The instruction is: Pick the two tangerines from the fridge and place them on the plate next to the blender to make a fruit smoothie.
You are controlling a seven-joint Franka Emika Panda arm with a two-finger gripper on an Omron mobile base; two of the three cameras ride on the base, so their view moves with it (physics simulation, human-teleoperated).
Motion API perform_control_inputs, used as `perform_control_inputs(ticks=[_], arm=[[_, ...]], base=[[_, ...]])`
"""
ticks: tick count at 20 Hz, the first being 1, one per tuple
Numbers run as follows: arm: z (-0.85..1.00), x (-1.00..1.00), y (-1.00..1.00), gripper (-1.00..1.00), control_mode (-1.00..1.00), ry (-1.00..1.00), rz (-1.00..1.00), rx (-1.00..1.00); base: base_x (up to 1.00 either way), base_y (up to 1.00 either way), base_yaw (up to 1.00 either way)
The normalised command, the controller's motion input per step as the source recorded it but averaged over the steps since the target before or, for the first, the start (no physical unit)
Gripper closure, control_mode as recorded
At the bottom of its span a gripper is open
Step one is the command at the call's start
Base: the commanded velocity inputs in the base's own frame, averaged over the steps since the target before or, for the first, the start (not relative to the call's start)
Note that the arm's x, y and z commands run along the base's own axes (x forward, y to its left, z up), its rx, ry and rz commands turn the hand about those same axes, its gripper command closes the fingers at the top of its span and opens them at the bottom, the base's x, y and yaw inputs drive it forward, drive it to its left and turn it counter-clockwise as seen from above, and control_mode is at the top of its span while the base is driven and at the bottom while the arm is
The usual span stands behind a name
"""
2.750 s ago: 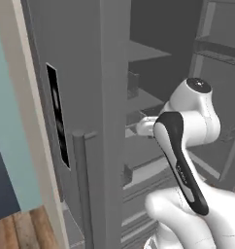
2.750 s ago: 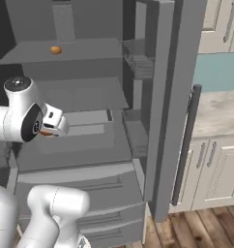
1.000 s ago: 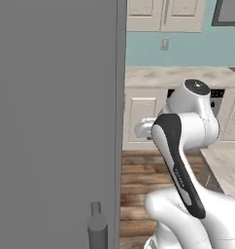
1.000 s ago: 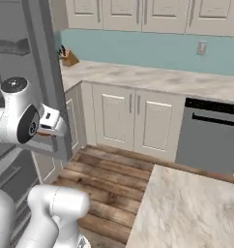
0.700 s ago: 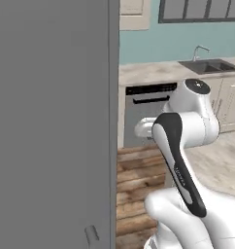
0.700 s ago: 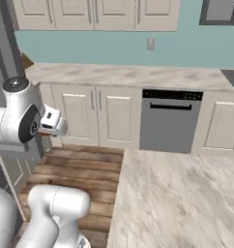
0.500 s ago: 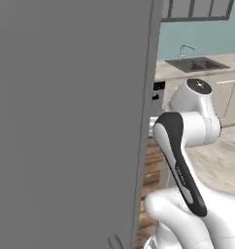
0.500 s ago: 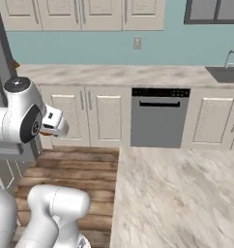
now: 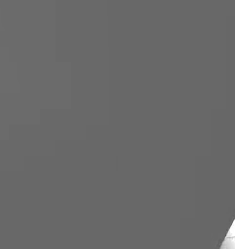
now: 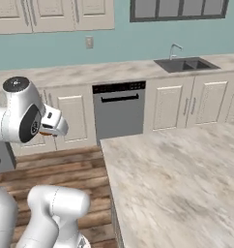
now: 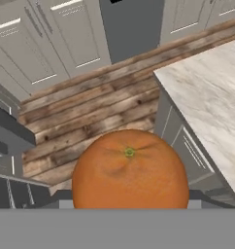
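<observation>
A small round orange tangerine sits low in the centre of the hand view, flanked at its base by dark grey shapes that appear to be the fingers, closed on the fruit. In the right base view a sliver of orange shows at the fingers at centre left, beside the white arm with dark joints. Ahead, a pale marbled worktop spreads across the lower right, and a grey dishwasher front stands among beige cupboards below a steel sink with tap at upper right. Nearly all of the left base view is a plain grey panel, probably the tall grey fridge seen close up.

By the look of it, the first fruit is out and being carried. Finding the plate, setting it down, and fetching the second remain. No brand, label or writing can be read.
</observation>
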Motion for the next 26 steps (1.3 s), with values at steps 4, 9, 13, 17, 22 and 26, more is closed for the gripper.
perform_control_inputs(ticks=[4,9,13,17,22,26], arm=[[0.00,0.00,0.00,1.00,1.00,0.00,0.00,0.00],[0.00,0.00,0.00,1.00,1.00,0.00,0.00,0.00],[0.00,0.00,0.00,1.00,1.00,0.00,0.00,0.00],[0.00,0.00,0.00,1.00,1.00,0.00,0.00,0.00],[0.00,0.00,0.00,1.00,1.00,0.00,0.00,0.00],[0.00,0.00,0.00,1.00,1.00,0.00,0.00,0.00]], base=[[-0.64,-0.42,-0.61],[-0.49,-0.82,-0.48],[-0.04,-0.96,-0.42],[-0.33,-1.00,-0.35],[-0.59,-1.00,-0.37],[0.03,-0.79,-0.30]])
